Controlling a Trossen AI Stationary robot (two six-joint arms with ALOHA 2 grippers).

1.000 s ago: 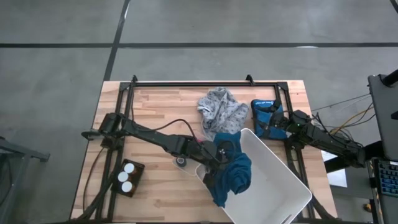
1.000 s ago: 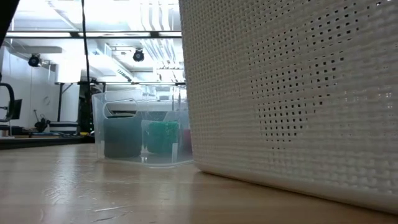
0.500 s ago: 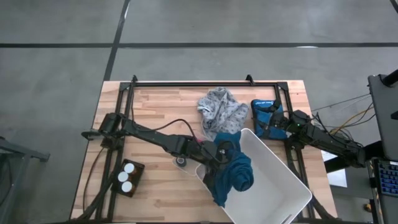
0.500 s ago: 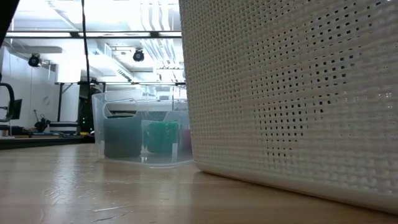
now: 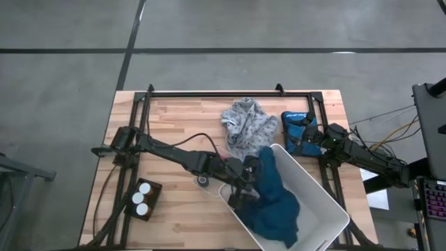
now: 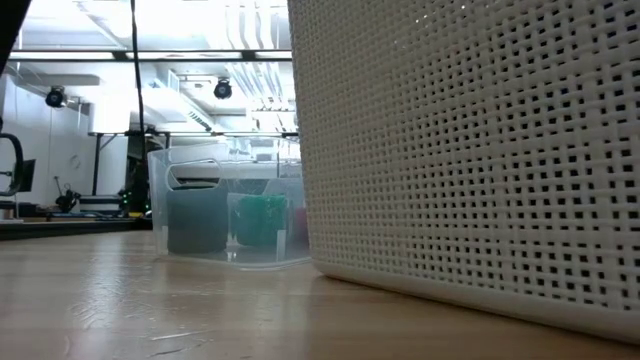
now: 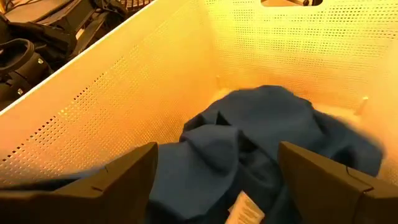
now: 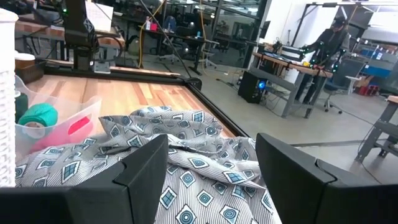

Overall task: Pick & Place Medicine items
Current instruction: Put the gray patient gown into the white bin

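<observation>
Three bottles (image 5: 142,199) sit near your table's (image 5: 174,118) left front corner, nearest the left jaws (image 5: 245,183), apart over the basket (image 5: 327,202); right jaws (image 5: 301,141) apart.

One white perforated basket (image 5: 317,199) sits on the table. Two cloths: one blue cloth (image 5: 275,202) inside the basket, one grey patterned cloth (image 5: 245,123) beside it. Three white-capped pill bottles (image 5: 141,198) stand together. One clear plastic container (image 6: 225,215). Two robot arms.
</observation>
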